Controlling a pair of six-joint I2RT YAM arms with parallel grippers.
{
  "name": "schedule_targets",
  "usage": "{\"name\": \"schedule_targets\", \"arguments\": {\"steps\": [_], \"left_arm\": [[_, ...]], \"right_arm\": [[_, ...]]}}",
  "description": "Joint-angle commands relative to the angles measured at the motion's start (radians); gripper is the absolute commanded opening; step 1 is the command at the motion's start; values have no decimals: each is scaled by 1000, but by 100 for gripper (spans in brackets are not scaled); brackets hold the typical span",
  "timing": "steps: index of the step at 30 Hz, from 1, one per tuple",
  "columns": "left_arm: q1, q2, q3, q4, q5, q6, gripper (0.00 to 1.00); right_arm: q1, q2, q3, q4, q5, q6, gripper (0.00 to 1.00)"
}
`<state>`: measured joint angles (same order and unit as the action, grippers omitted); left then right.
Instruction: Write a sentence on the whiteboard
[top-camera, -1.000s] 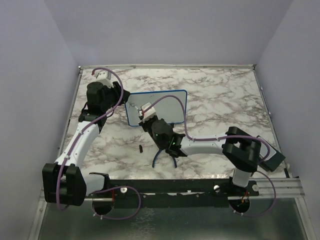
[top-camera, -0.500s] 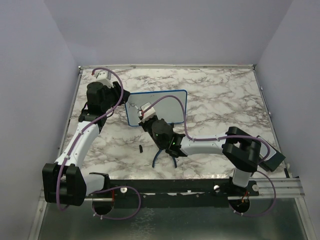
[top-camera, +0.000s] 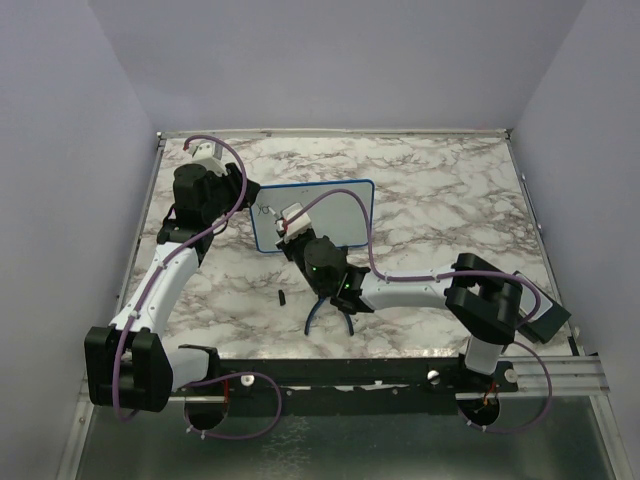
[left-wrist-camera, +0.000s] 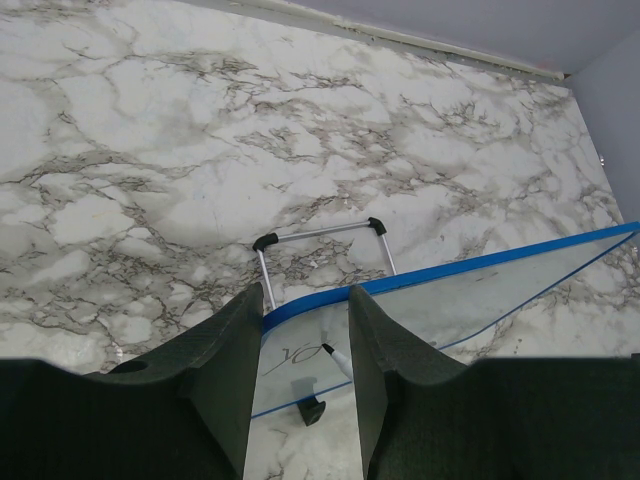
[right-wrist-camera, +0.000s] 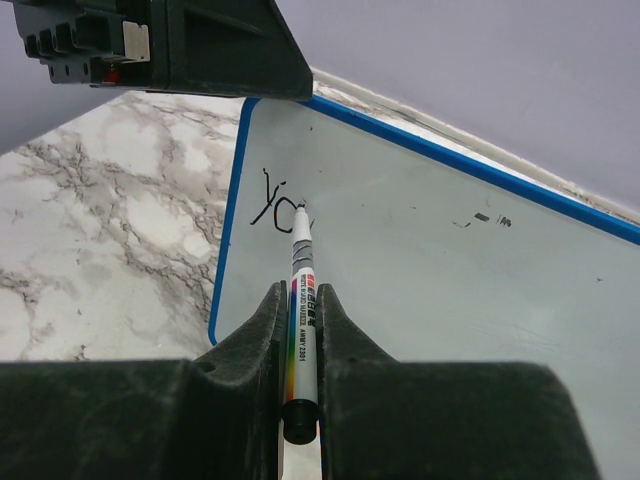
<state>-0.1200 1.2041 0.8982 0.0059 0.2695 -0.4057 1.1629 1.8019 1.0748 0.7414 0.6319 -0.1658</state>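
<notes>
The whiteboard (top-camera: 340, 212), blue-framed, stands tilted on the marble table; it also shows in the left wrist view (left-wrist-camera: 480, 300) and the right wrist view (right-wrist-camera: 450, 290). My right gripper (top-camera: 292, 224) (right-wrist-camera: 300, 295) is shut on a white marker (right-wrist-camera: 301, 300). The marker's tip touches the board near its upper left corner. The sentence (right-wrist-camera: 270, 205) reads only "yo" in black, also seen between my left fingers (left-wrist-camera: 292, 356). My left gripper (top-camera: 243, 205) (left-wrist-camera: 305, 298) hangs over the board's top left corner with its jaws apart.
The board's wire stand (left-wrist-camera: 320, 235) and a black foot (left-wrist-camera: 312, 410) show behind it. A small black cap (top-camera: 283, 296) and blue pliers handles (top-camera: 316, 314) lie near the right arm. Faint marks (right-wrist-camera: 482, 218) sit further along the board. A black block (top-camera: 545, 318) lies at the right edge.
The marker tip has shifted slightly along the board's upper left, adding to the black strokes. The left arm has not moved.
</notes>
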Motion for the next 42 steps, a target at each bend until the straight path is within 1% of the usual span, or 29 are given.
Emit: {"name": "schedule_targets", "arguments": {"steps": [1,5,11,15,26,42], "left_arm": [[-4,-20,-16,-14,38,2,40],[-3,-20,-16,-13,36,3,40],[-4,-17,-15,-13,36,3,40],[-3,-15,-15,-13,36,2,40],[-4,-15,-16,-14,36,4,40],[-3,-18,-18,-14,36,4,40]], "right_arm": [[-9,-11,28,27,47,-17,1],[-9,-27,8,27,30,-12,1],[-2,-87,-54,15,-50,9,1],[7,-119,-86,13,-52,10,1],[6,-80,-50,0,-20,14,1],[-3,-37,-20,-16,-30,23,1]]}}
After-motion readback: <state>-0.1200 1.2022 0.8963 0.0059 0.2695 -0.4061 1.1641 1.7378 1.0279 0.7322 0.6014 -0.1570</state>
